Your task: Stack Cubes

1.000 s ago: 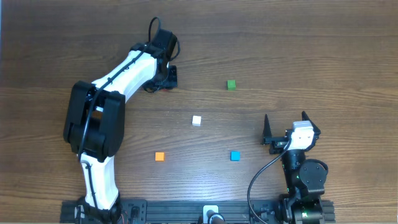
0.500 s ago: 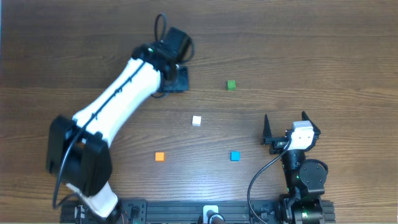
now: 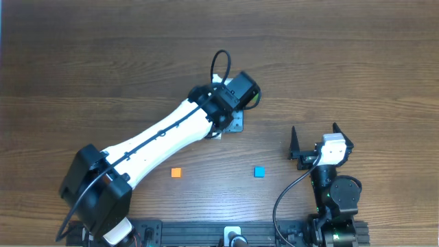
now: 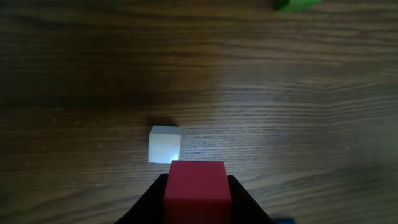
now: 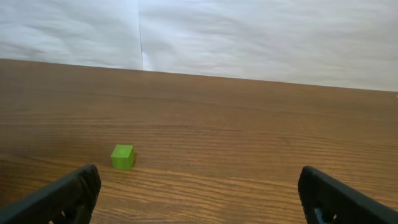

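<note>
The brown wooden table (image 3: 357, 55) ends at a plain white backdrop (image 5: 249, 37); the left gripper (image 4: 197, 186) pinches a red cube (image 4: 196, 177), and the white cube (image 4: 164, 144) lies on the wood just beside it; the right gripper (image 3: 314, 127), at 4 o'clock, has its fingers spread; the green cube (image 5: 123, 156) is cut off in the left wrist view and mostly hidden under the arm from above; the orange cube (image 3: 176, 173) and the blue cube (image 3: 259, 171) lie at 7 and 5 o'clock.
</note>
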Available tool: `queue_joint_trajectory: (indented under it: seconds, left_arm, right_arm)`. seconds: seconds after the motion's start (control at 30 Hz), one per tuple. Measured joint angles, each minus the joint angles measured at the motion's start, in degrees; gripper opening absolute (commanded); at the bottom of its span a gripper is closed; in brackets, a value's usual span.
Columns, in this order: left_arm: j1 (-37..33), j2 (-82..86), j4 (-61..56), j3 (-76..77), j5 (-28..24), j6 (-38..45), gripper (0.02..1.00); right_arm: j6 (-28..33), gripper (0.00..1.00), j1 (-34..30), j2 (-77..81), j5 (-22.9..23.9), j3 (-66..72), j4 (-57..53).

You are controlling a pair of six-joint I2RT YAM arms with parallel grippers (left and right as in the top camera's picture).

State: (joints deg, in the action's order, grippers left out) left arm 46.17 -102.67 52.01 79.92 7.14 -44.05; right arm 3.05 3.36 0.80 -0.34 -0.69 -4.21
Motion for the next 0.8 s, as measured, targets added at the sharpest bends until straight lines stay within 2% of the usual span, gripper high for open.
queue_joint_trajectory:
  seconds: [0.33, 0.8]
  left_arm:
    - [-1.86, -0.02, -4.26, -6.4, 0.02, -2.14, 0.042]
    - [-2.16, -3.13, -6.05, -6.86, 0.02, -2.14, 0.049]
  right_arm:
    - [-0.04, 0.993, 0.0, 0.0, 0.0, 0.0, 0.0]
    - [-0.04, 0.993, 0.0, 0.0, -0.02, 0.0, 0.0]
